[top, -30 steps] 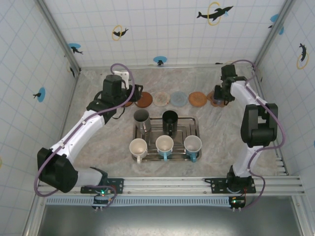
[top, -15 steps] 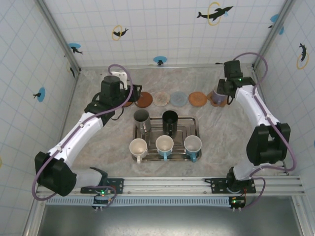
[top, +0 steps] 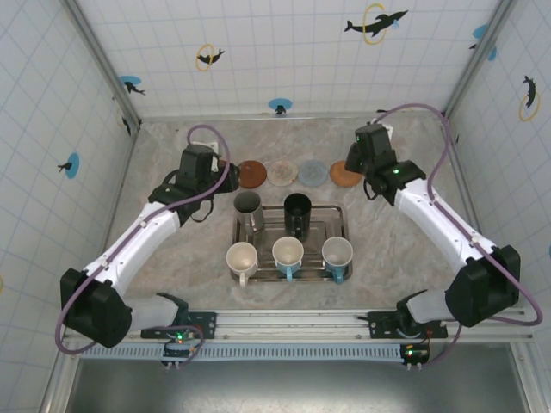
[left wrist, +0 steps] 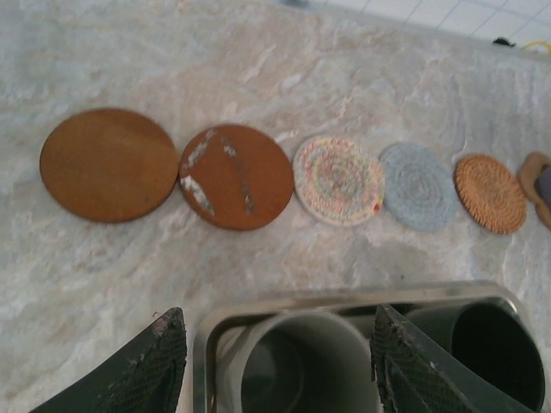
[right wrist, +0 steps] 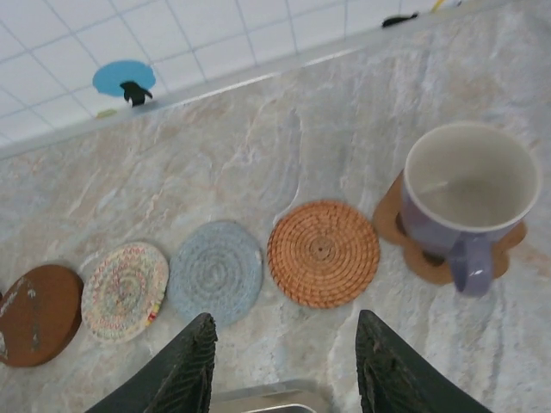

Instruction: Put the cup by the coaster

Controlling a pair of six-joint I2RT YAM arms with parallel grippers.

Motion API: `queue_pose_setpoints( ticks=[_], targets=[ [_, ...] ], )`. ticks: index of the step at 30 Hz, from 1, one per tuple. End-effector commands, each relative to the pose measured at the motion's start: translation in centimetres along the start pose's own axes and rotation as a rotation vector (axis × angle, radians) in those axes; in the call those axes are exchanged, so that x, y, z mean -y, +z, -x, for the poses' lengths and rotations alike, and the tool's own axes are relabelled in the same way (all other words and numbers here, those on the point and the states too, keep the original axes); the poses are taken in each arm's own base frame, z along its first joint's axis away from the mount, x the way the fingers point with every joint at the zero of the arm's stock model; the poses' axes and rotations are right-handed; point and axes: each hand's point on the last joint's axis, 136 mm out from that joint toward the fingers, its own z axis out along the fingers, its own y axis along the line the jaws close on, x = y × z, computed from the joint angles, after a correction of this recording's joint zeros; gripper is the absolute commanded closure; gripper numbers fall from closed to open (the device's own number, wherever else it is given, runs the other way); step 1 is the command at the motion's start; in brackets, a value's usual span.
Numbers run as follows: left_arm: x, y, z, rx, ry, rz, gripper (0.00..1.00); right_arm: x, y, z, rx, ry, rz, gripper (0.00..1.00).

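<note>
At the far right end of the coaster row, the purple mug (right wrist: pixel 469 194) stands upright on a flower-shaped wooden coaster (right wrist: pixel 411 258), its handle turned toward the near side. Just to its left lies a woven rattan coaster (right wrist: pixel 323 252), then a grey-blue one (right wrist: pixel 215 271), a multicoloured one (right wrist: pixel 125 291) and a scratched brown disc (right wrist: pixel 39 314), with a plain brown disc (left wrist: pixel 108 163) closing the row on the left. The right gripper (right wrist: pixel 286 318) hangs above the stone tabletop near the rattan coaster, well apart from the mug, its fingers spread with nothing between them. The left gripper (left wrist: pixel 277 318) is likewise released and grasps nothing; in its wrist view the steel cup (top: pixel 248 206) appears between its fingers. That cup and a black cup (top: pixel 297 211) stand on the metal tray (top: pixel 340 211), with three white mugs (top: pixel 287 252) along its near edge.
</note>
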Motion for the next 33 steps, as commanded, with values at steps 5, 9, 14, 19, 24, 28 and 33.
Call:
queue_pose_setpoints(
  ticks=[5,9,14,19,24,28,33],
  targets=[
    [-1.5,-2.1,-4.7,-0.117,-0.032,0.034,0.42,-1.6,0.3,0.3,0.045,0.071,0.072,0.55],
    [-0.2,-3.1,-6.8,-0.163,-0.023,-0.012,0.43,-1.6,0.6,-0.6,0.034,0.075,0.077,0.56],
    [1.5,-3.8,-8.4,-0.206,-0.012,-0.091,0.43,-1.6,0.4,-0.8,0.039,0.079,0.088,0.56],
    [2.1,-3.2,-10.9,-0.281,-0.01,-0.124,0.44,-1.3,-0.1,-0.8,0.052,0.083,0.091,0.56],
    [2.5,-2.3,-12.5,-0.325,0.001,-0.123,0.44,-0.8,-0.5,-1.0,0.062,0.084,0.082,0.55],
    [2.2,-1.6,-13.1,-0.341,0.003,-0.104,0.45,-0.6,-0.4,-1.1,0.061,0.082,0.079,0.55],
    [2.0,-0.4,-13.6,-0.346,-0.01,-0.084,0.48,-0.6,-0.4,-1.2,0.059,0.081,0.078,0.55]
  ],
)
